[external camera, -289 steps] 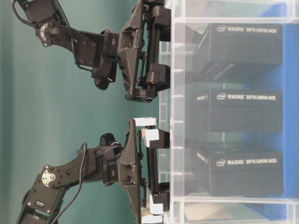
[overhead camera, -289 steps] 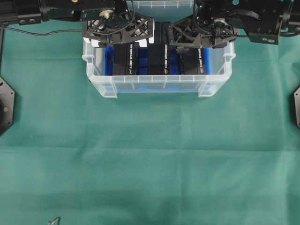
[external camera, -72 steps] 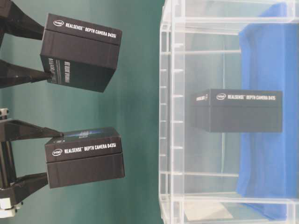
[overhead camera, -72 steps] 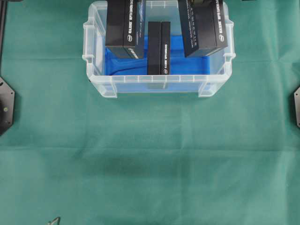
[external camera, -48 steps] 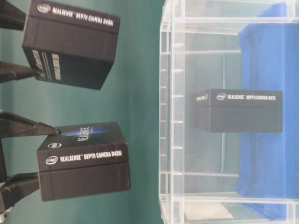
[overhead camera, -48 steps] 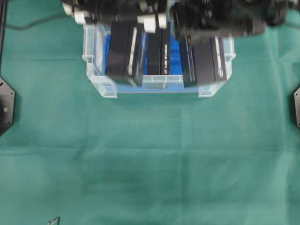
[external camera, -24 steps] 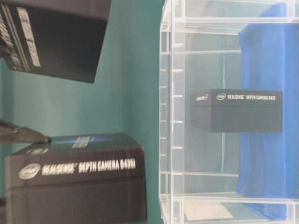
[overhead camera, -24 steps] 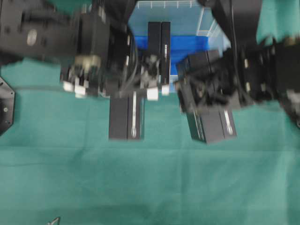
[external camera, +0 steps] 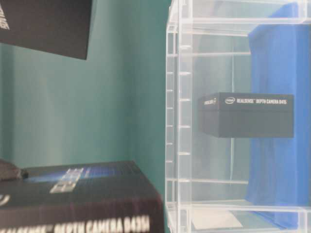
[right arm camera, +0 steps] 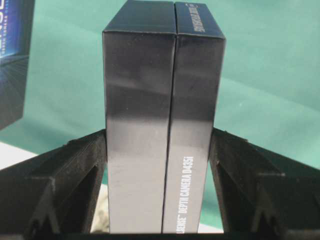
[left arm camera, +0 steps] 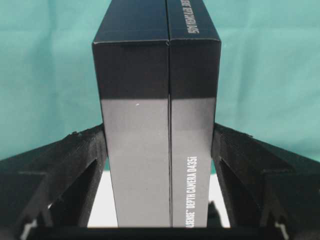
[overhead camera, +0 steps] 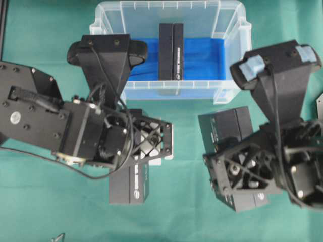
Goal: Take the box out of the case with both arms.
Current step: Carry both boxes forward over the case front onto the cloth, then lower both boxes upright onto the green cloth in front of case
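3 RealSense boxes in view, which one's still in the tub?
The middle box, standing alone on the blue sheet inside the clear tub. The other two are out over the green cloth, one in the left claw, one in the right claw.

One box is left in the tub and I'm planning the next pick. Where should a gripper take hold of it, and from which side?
Grip the remaining box across its two broad faces, coming straight down from above. It stands on edge mid-case, narrow side up, with blue floor free on both flanks for the fingers; the walls likely block any sideways approach.
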Tool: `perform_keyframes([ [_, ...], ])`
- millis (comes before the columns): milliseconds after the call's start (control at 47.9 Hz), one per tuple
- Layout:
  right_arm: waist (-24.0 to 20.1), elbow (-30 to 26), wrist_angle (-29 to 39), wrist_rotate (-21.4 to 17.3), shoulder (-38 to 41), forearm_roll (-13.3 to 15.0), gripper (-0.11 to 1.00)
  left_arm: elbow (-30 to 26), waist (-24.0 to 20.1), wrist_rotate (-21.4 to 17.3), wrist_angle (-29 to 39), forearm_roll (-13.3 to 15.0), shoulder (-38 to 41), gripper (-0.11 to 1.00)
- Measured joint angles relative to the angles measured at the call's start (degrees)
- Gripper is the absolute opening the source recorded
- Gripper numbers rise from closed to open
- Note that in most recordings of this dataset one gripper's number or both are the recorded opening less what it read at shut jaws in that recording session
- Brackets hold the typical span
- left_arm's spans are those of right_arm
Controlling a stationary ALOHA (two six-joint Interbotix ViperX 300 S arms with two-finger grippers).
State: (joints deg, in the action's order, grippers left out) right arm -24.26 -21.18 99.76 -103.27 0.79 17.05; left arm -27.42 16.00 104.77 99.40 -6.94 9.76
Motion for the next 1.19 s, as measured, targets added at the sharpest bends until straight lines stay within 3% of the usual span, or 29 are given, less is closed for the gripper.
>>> perform_keyframes([
  [272, -0.4, 0.0, -0.1, -1.8, 0.7, 0.1, 0.65, 0.6, -0.2, -0.4, 0.0, -0.1, 0.0, 0.63],
  [1191, -0.4, -0.1, -0.1, -1.8, 0.7, 0.7, 0.65, 1.0, -0.7, -1.4, 0.1, -0.1, 0.0, 0.63],
])
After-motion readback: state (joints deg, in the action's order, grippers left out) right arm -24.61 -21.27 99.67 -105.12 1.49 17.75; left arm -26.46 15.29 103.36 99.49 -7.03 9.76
